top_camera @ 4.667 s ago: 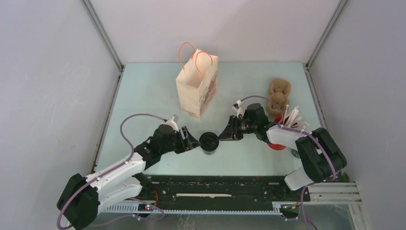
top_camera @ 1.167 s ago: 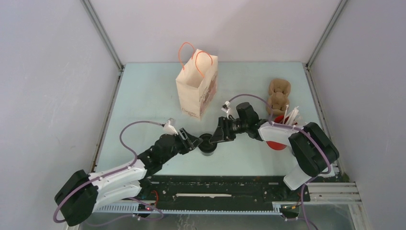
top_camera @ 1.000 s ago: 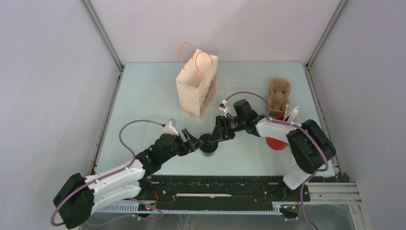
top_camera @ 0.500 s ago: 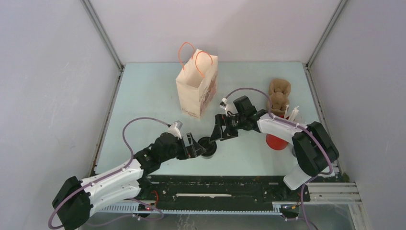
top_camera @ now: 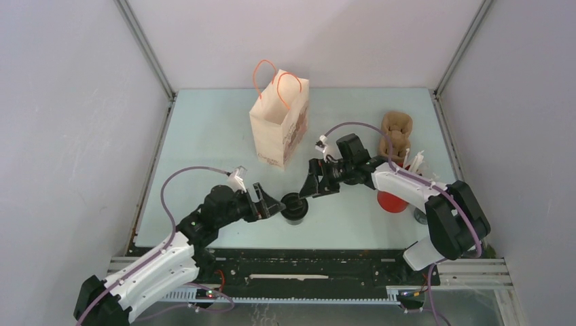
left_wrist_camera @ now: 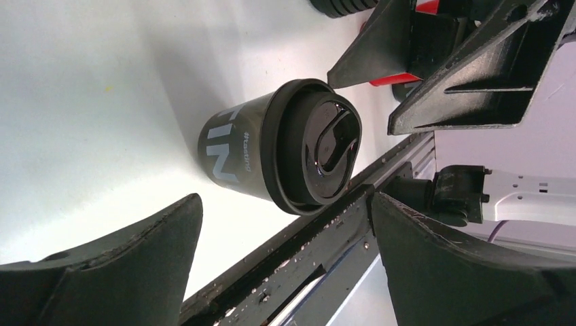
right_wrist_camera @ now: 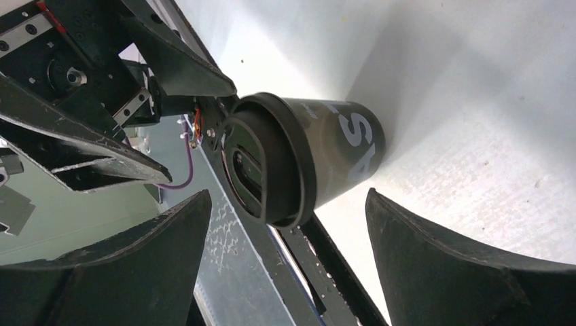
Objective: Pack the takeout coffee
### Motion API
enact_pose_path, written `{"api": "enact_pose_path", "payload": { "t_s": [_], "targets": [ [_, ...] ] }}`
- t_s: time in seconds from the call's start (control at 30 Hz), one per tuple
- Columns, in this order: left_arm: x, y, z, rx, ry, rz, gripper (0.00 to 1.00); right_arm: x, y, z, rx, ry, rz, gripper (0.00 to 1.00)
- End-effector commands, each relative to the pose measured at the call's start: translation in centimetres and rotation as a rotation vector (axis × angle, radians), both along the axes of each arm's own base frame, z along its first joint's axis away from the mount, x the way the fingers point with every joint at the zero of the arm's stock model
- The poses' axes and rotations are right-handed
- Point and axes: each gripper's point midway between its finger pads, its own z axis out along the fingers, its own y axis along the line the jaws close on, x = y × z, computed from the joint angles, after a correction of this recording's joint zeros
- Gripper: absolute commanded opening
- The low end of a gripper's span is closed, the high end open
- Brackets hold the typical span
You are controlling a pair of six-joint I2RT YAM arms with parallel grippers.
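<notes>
Change since earlier frames: both sets of fingers are standing apart from the takeout coffee [top_camera: 295, 206], after pressing in on it from either side about a second ago. The left arm is still sitting close to the cup.
Left gripper [left_wrist_camera: 285, 202]: its fingers are spreading wide. The cup is sitting ahead of the tips, in line with the gap between them, and touching neither finger.
Right gripper [right_wrist_camera: 286, 197]: its fingers are also spreading wide. It is facing the cup from the opposite side, and no finger is pressing on the cup wall.
Right fingertip, left wrist view: one tip is lying just beside the lid rim; whether it is touching cannot be told.
Takeout coffee: it is standing upright on the tabletop [top_camera: 204, 136] with its black lid on. White lettering is showing on its dark wall.
Cup location: it is sitting near the front edge of the tabletop, between the two grippers. It is in front of the paper bag [top_camera: 280, 123] and well apart from it.
Paper bag: it is standing upright and open-topped, with orange handles raised.
Red cup [top_camera: 392, 199]: it is standing at the right side, partly hidden behind the right arm, with white sticks rising from it.
Moulded-pulp cup carrier [top_camera: 395, 132]: it is lying behind the red cup, near the right edge.
</notes>
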Motion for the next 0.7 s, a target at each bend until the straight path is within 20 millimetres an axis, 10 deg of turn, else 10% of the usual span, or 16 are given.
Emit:
{"api": "enact_pose_path", "payload": {
  "t_s": [0.0,0.23,0.67],
  "targets": [
    [-0.4,0.0,-0.1,-0.011,0.049,-0.009,0.94,-0.4,-0.2,0.8,0.068,0.029,-0.032,0.91],
    [-0.1,0.6,-2.3,-0.015,0.12,0.024,0.72,-1.5,-0.1,-0.3,0.111,0.083,-0.049,0.81],
    [0.3,0.6,-4.0,0.02,0.139,0.023,0.66,-1.7,1.2,-0.3,0.146,0.071,-0.021,0.85]
  ]
}}
